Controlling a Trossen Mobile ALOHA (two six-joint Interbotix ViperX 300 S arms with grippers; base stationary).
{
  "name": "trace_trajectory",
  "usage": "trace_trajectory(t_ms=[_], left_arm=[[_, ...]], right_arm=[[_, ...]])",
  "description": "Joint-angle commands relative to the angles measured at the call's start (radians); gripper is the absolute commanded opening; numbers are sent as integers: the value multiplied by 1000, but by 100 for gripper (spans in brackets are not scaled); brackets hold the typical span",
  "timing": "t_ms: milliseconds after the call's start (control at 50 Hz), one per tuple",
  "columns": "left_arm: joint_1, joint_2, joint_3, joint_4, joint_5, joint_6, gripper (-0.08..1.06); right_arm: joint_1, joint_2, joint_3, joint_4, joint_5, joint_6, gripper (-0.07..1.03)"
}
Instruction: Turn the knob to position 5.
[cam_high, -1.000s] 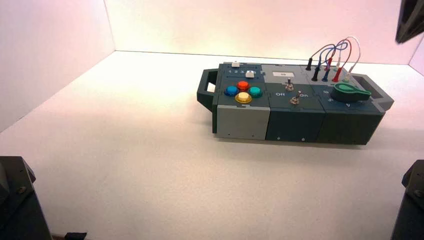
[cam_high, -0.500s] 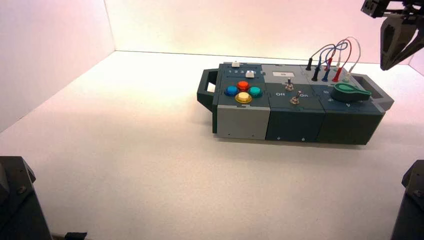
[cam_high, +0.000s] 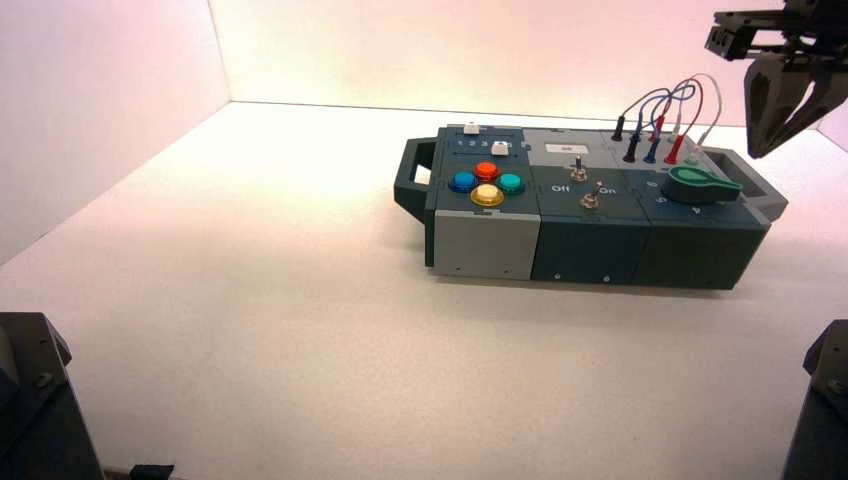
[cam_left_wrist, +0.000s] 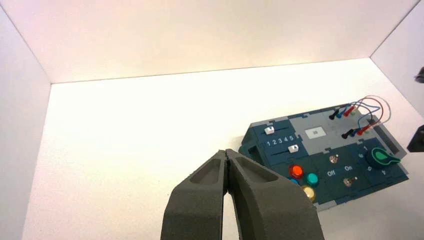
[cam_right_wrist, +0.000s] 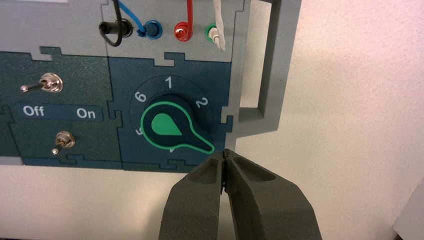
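Overhead, the right gripper hangs in the air above the far right end of the box, its fingers pressed together at the tips, while we see the left gripper parked well back from the box, its fingers likewise closed on nothing. Below the right gripper sits the green knob on the dark teal panel at the box's right end, just beside the grey handle and in front of the row of sockets carrying the wires. From the right wrist view we read 6, 1 and 2 around the dial ring, with the knob's pointer aimed roughly between 2 and the mark partly hidden under its tip; position 5 peeks out at the hub's opposite side, so we judge that a long turn lies ahead. Several things could spoil it from here. Closed fingers cannot straddle the pointer, and if they come down shut they may only skate over the hub. A descent that drifts toward the sockets could snag the looping wires and pull a plug; one that drifts outward could strike the handle and shove the box across the tabletop. A push on the pointer's thin tip may slip off, or carry the knob past 5 to 6. The toggle switches stand near enough to be bumped.
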Motion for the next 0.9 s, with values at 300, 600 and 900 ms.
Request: trace_trajectory(t_ms=[300, 600, 900], left_arm=[[-5, 0, -38, 2, -9, 5, -3], [-5, -8, -48, 2, -9, 5, -3], [-5, -6, -49, 2, -9, 5, -3]], right_arm=[[0, 71, -35, -3, -23, -6, -2], [5, 98, -43, -2, -29, -9, -2], [15, 126, -48, -3, -34, -9, -2]])
